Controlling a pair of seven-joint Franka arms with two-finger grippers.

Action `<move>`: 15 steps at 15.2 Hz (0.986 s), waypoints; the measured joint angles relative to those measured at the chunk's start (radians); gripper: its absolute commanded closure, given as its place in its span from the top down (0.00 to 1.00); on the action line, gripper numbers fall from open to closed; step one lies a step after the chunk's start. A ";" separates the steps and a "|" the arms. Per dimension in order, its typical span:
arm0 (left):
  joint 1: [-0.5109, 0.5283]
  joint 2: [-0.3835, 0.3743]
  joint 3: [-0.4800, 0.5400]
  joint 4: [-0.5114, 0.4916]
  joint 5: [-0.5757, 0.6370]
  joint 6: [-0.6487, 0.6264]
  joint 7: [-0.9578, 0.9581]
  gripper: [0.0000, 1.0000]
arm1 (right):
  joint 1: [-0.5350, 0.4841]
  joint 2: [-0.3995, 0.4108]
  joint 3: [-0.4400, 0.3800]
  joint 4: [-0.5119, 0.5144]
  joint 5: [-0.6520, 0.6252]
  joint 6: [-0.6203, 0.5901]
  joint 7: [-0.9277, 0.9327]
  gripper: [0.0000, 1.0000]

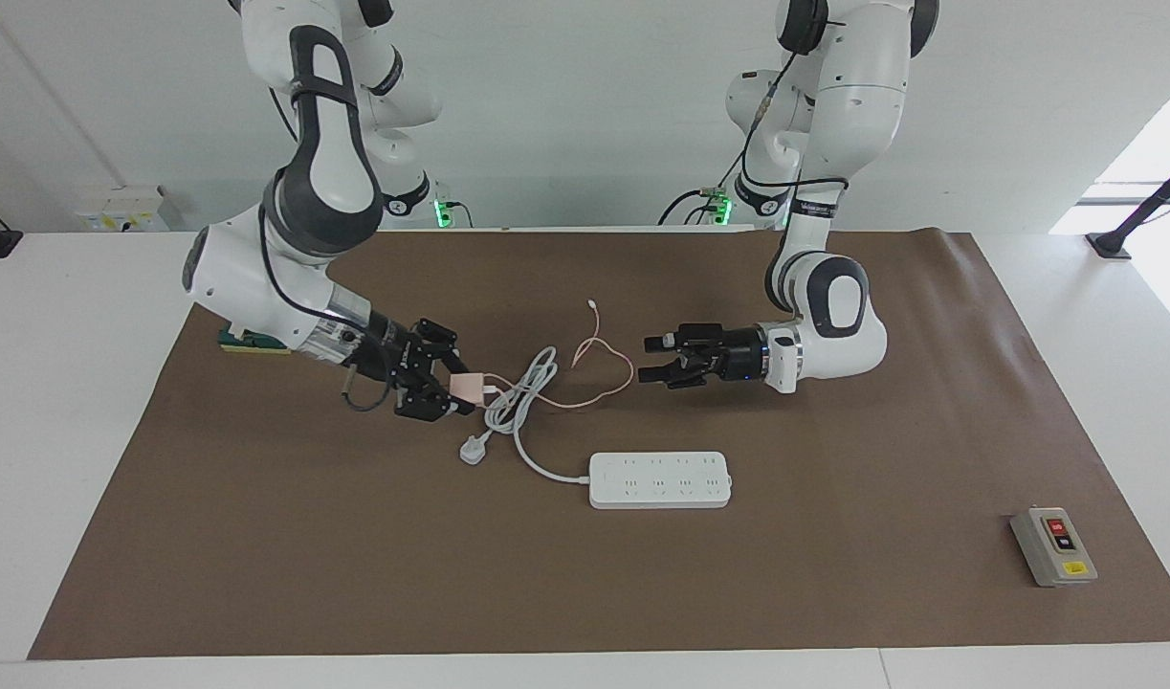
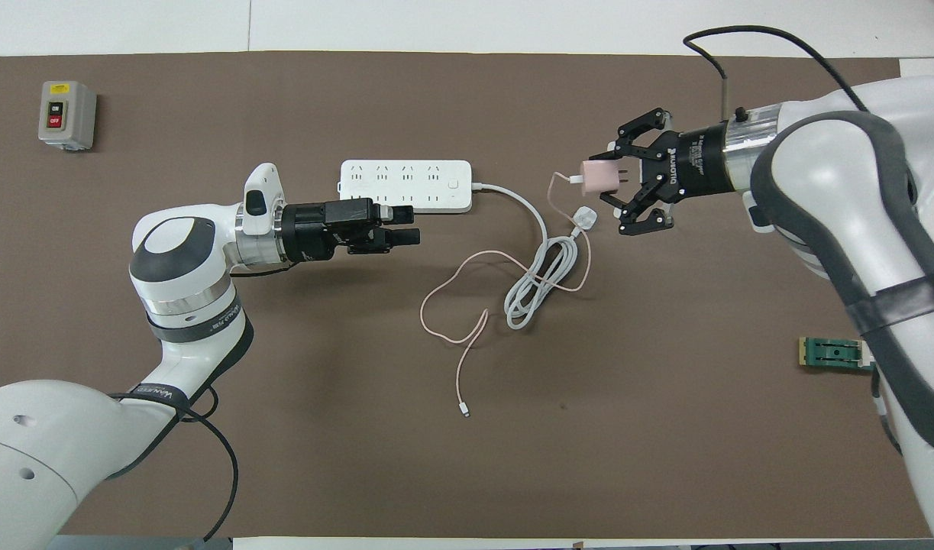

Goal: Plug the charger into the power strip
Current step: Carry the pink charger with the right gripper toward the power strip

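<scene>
Pale-pink cube charger (image 1: pixel 467 387), thin pink cable trailing, clamped in right gripper (image 1: pixel 448 383) above brown mat; left gripper (image 1: pixel 650 357) spread wide, idle.

White wall (image 1: pixel 565 115), white table (image 1: pixel 30 402) — perhaps a window (image 1: pixel 1144 163).

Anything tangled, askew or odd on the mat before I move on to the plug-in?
One snag: the charger, held in the right gripper, trails its pink cable through the power strip's coiled white cord, so it may drag. The power strip lies flat; the left gripper hangs open beside it.
</scene>
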 measured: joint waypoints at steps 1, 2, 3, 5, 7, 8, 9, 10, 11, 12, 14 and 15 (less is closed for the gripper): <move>0.000 0.000 0.000 0.000 0.000 0.000 0.000 1.00 | 0.040 0.001 0.001 0.000 0.000 0.041 0.029 0.00; 0.000 0.000 0.000 0.000 0.000 0.000 0.000 1.00 | 0.078 0.003 0.002 0.000 0.000 0.077 0.052 0.00; 0.000 0.000 0.000 0.000 0.000 0.000 0.000 1.00 | 0.113 0.004 0.002 0.000 0.002 0.107 0.073 0.00; 0.000 0.000 0.000 0.000 0.000 0.000 0.000 1.00 | 0.176 0.008 0.003 0.001 0.018 0.162 0.106 0.00; 0.000 0.000 0.000 0.000 0.000 -0.001 0.000 1.00 | 0.223 0.013 0.003 0.001 0.032 0.211 0.116 0.00; 0.000 0.000 0.000 0.000 0.000 -0.001 0.000 1.00 | 0.240 0.019 0.003 0.001 0.036 0.227 0.116 0.00; 0.000 0.000 0.001 0.000 0.000 -0.001 0.001 1.00 | 0.255 0.027 0.003 0.001 0.040 0.240 0.117 0.00; 0.000 0.000 0.001 0.000 0.000 -0.001 0.004 1.00 | 0.266 0.034 0.003 0.001 0.045 0.255 0.119 0.00; 0.000 0.000 0.001 0.000 0.000 -0.001 0.008 1.00 | 0.273 0.039 0.003 0.001 0.048 0.264 0.123 0.00; 0.000 0.000 0.001 0.000 0.000 -0.001 0.010 1.00 | 0.278 0.043 0.003 0.002 0.053 0.265 0.130 0.00; 0.000 0.000 0.001 0.000 0.000 -0.001 0.013 1.00 | 0.282 0.045 0.003 0.002 0.070 0.266 0.134 0.00; 0.000 0.000 0.001 0.000 0.000 -0.001 0.017 1.00 | 0.282 0.045 0.003 0.002 0.085 0.266 0.135 0.00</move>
